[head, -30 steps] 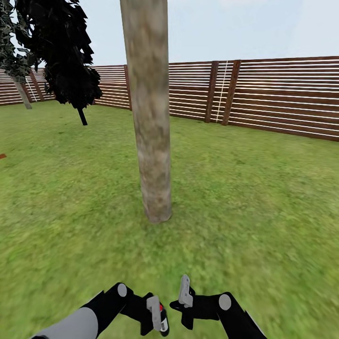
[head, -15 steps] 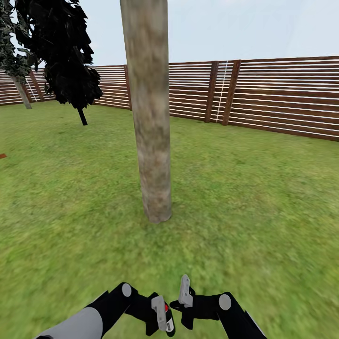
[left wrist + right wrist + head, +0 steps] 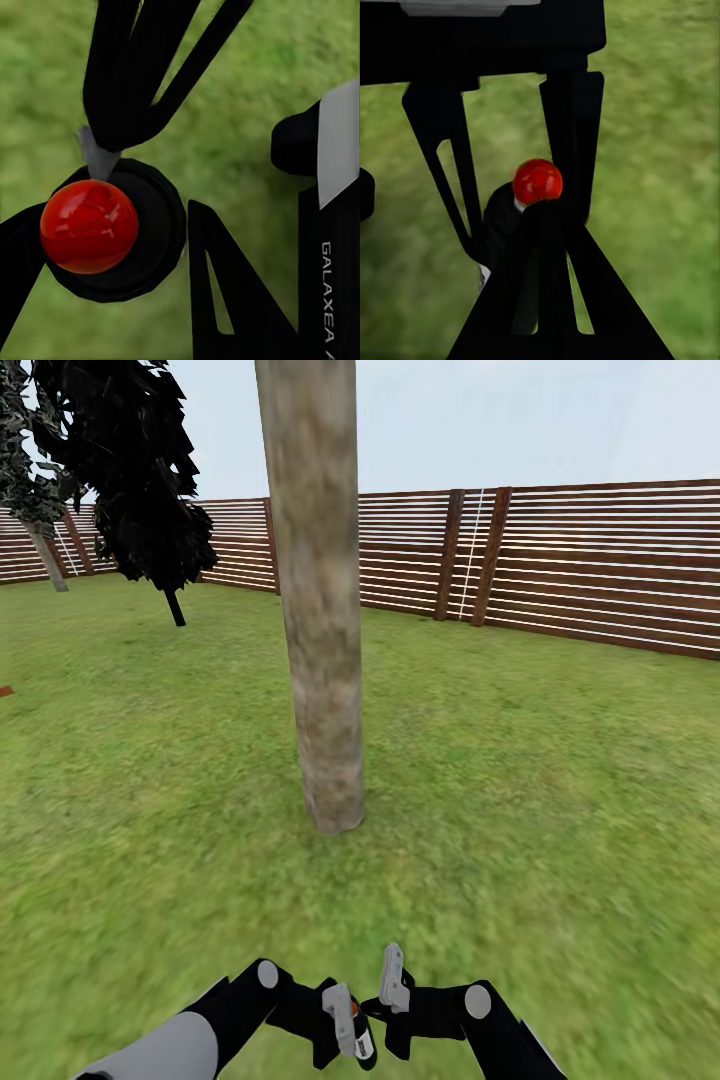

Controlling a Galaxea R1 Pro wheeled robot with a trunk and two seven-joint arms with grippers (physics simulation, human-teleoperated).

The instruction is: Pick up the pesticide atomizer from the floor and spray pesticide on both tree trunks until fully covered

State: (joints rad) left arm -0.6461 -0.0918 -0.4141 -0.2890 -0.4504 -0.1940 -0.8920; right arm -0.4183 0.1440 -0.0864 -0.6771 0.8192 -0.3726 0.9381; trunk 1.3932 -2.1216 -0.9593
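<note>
One pesticide atomizer (image 3: 358, 1042) in your left gripper (image 3: 345, 1028), fingers clamped on it, dark body with red knob and pale head, low over the grass (image 3: 560, 810), your right gripper (image 3: 385, 992) just beside it, clench unclear, one mottled tree trunk (image 3: 322, 660) ahead, one dark conifer (image 3: 130, 470), slatted fence (image 3: 600, 565) behind.

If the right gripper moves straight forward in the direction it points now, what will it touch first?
Probably the left gripper and the sprayer with the red cap held there: the right gripper points toward them at close range. Behind them lies grass. Depth is unclear.
</note>
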